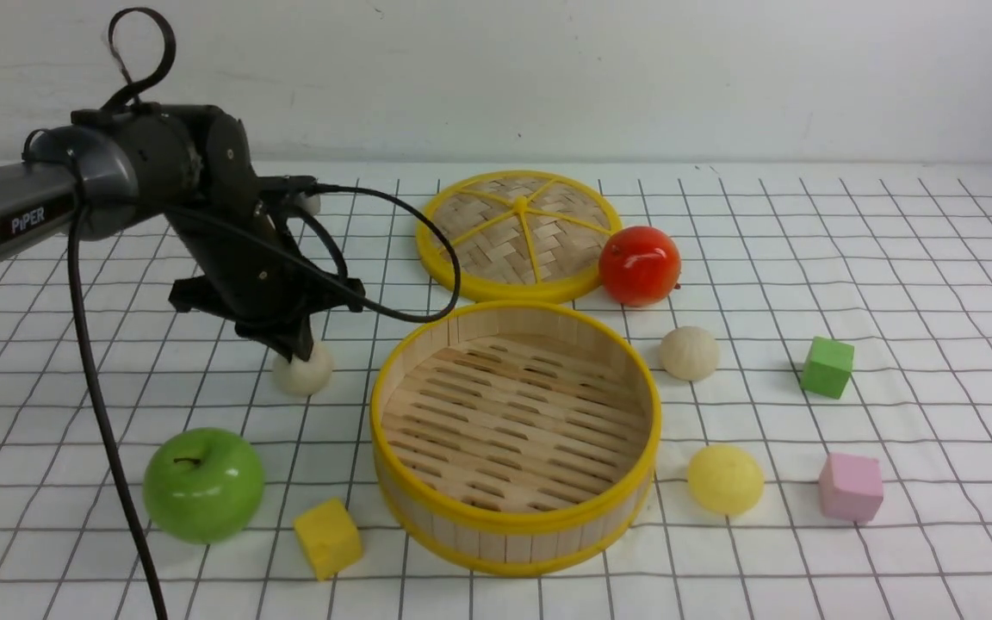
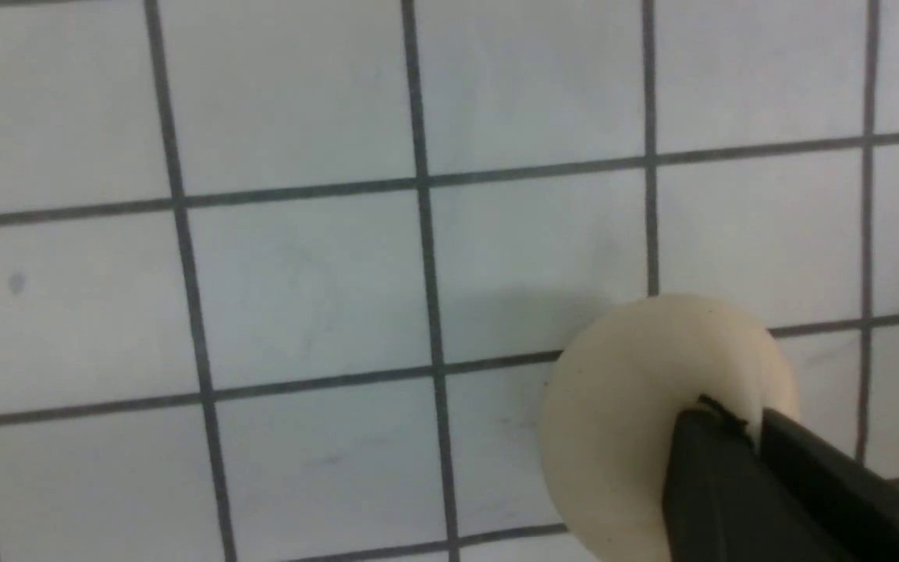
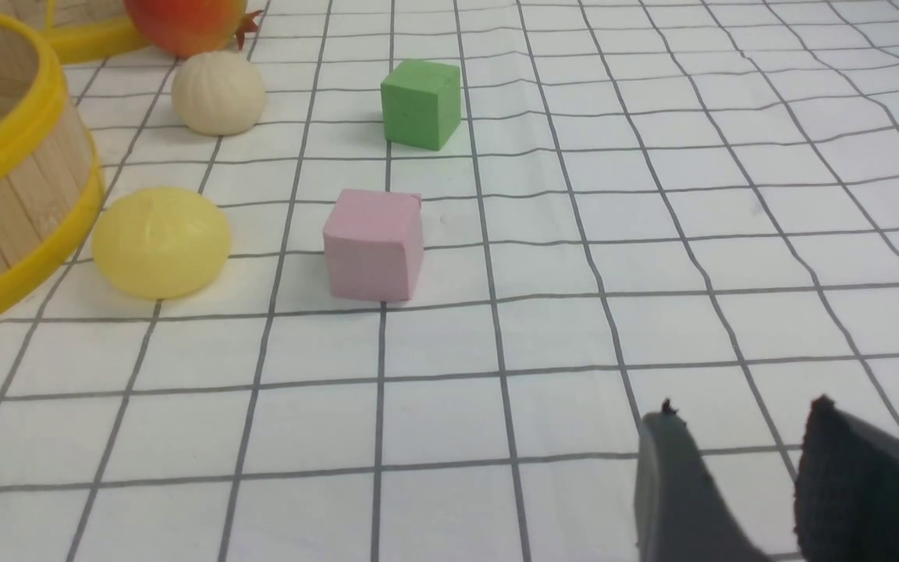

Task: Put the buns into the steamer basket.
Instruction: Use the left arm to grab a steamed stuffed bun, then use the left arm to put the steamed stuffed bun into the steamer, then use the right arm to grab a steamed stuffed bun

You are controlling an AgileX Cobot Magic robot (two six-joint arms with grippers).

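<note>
The steamer basket (image 1: 513,523) stands empty at the front middle of the table, and its wall (image 3: 20,179) also shows in the right wrist view. One cream-white bun (image 1: 302,375) (image 2: 621,421) lies on the cloth to the left of the basket. My left gripper (image 1: 302,351) (image 2: 750,417) has come down on its top and is shut, with a sliver of the bun pinched between the tips. To the right of the basket lie a second cream-white bun (image 1: 689,353) (image 3: 218,92) and a pale yellow bun (image 1: 725,479) (image 3: 161,242). My right gripper (image 3: 742,410) is open and empty, low over the cloth.
The woven lid (image 1: 520,234) lies flat behind the basket, with a red fruit (image 1: 639,265) at its right edge. A green apple (image 1: 203,485) and a yellow cube (image 1: 327,537) sit at the front left. A green cube (image 1: 827,367) and a pink cube (image 1: 850,486) sit to the right.
</note>
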